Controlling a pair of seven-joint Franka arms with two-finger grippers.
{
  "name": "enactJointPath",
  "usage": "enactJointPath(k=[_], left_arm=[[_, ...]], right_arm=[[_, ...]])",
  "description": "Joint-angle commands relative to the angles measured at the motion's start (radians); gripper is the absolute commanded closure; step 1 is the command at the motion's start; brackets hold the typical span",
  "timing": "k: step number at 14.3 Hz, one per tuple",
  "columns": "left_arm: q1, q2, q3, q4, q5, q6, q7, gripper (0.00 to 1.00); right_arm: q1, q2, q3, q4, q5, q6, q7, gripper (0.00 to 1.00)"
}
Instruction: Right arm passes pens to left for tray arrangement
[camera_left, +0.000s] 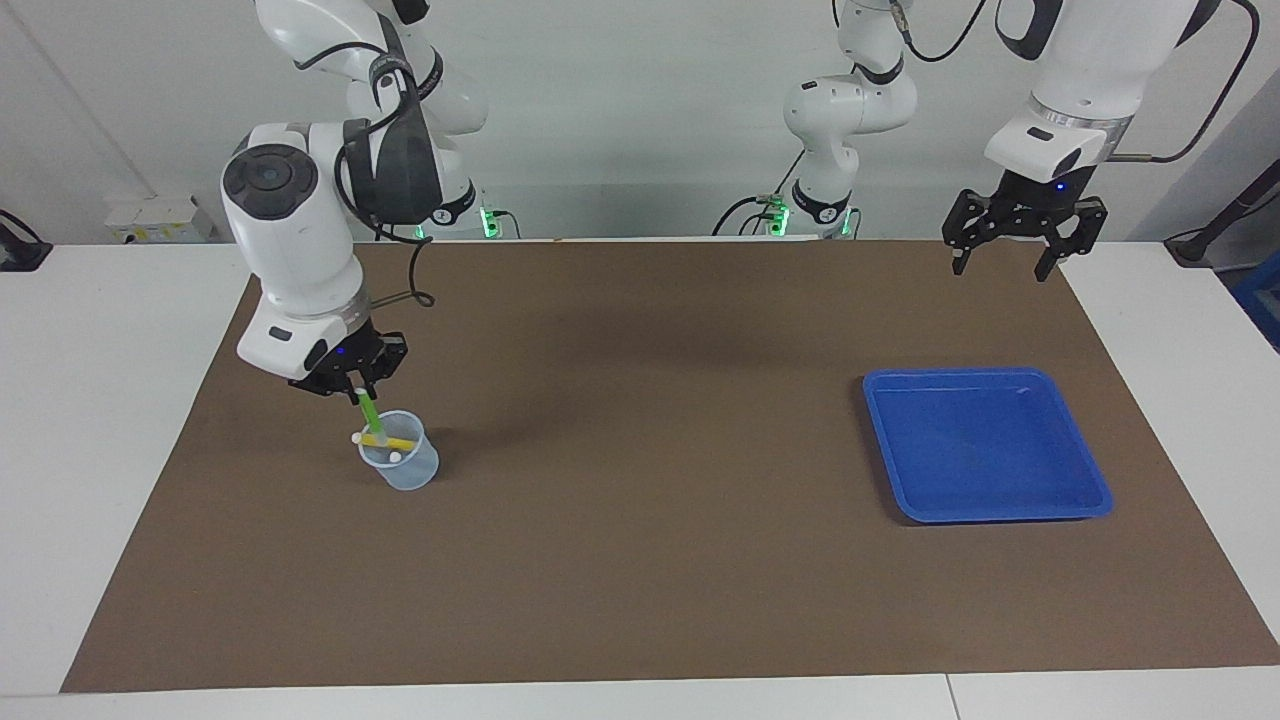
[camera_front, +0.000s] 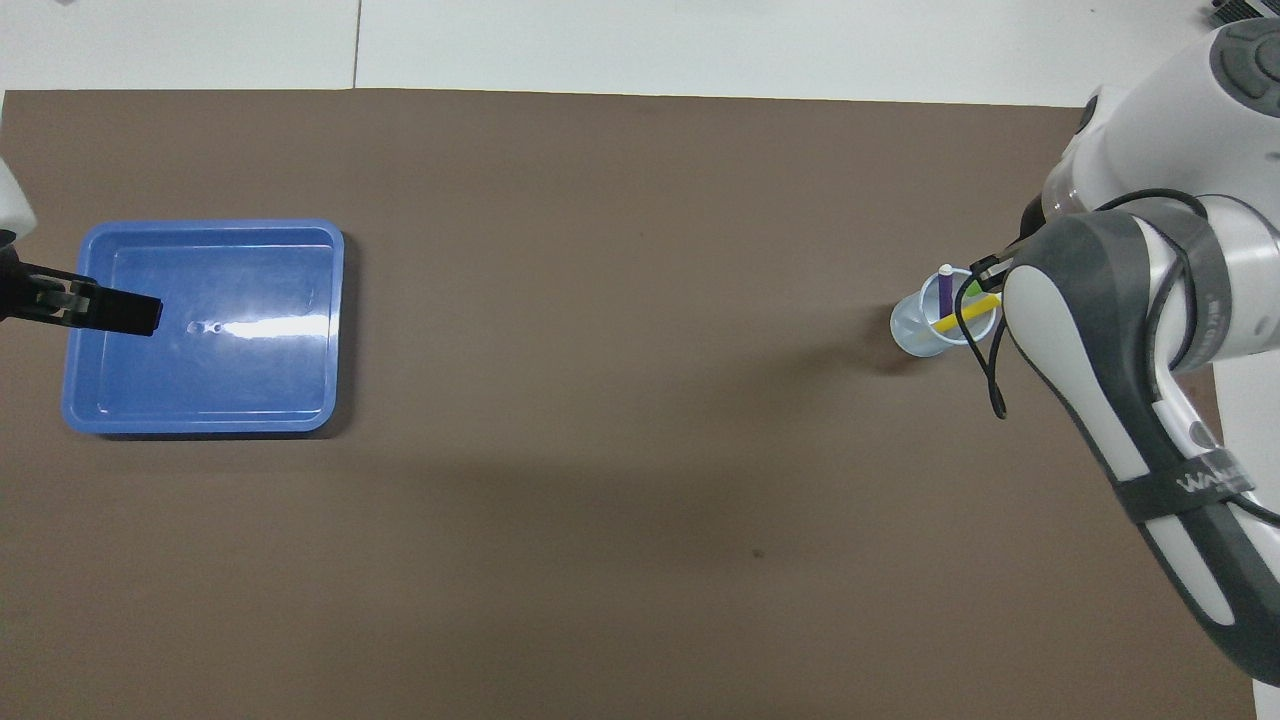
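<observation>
The right gripper (camera_left: 357, 391) grasps the slim green pen (camera_left: 368, 412) over the translucent bluish cup (camera_left: 402, 467), while the waiting left gripper (camera_left: 1003, 262) hangs released near the blue plastic tray (camera_left: 985, 510).

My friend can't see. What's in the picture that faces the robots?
The right gripper, shut on a green pen, lifts it from a small clear cup holding a yellow pen. The left gripper waits open above the mat's edge, near an empty blue tray.

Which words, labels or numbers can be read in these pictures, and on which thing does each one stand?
Lettering on the right arm's dark band, overhead view: it starts with something like "WA", the rest too blurred to read.
Tray, cup, pens, mat: no text can be seen.
</observation>
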Motion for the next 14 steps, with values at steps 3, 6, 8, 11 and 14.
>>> enactJointPath(k=[3, 6, 8, 11, 14], left_arm=[[0.001, -0.017, -0.002, -0.009, 0.009, -0.012, -0.012, 0.00], [0.001, -0.017, -0.002, -0.009, 0.009, -0.012, -0.012, 0.00], [0.001, -0.017, -0.002, -0.009, 0.009, -0.012, -0.012, 0.00], [0.027, -0.020, 0.009, -0.014, 0.010, -0.013, -0.010, 0.00], [0.056, -0.018, 0.015, -0.015, 0.010, 0.005, -0.006, 0.00]], right_arm=[[0.012, -0.013, 0.076, 0.083, 0.010, -0.074, 0.062, 1.00], [0.015, -0.013, 0.113, 0.092, 0.128, -0.059, 0.224, 1.00], [0.013, -0.010, 0.139, 0.092, 0.266, 0.003, 0.434, 1.00], [0.057, -0.006, 0.144, 0.083, 0.415, 0.073, 0.685, 1.00], [0.113, 0.000, 0.146, 0.082, 0.496, 0.128, 0.893, 1.00]])
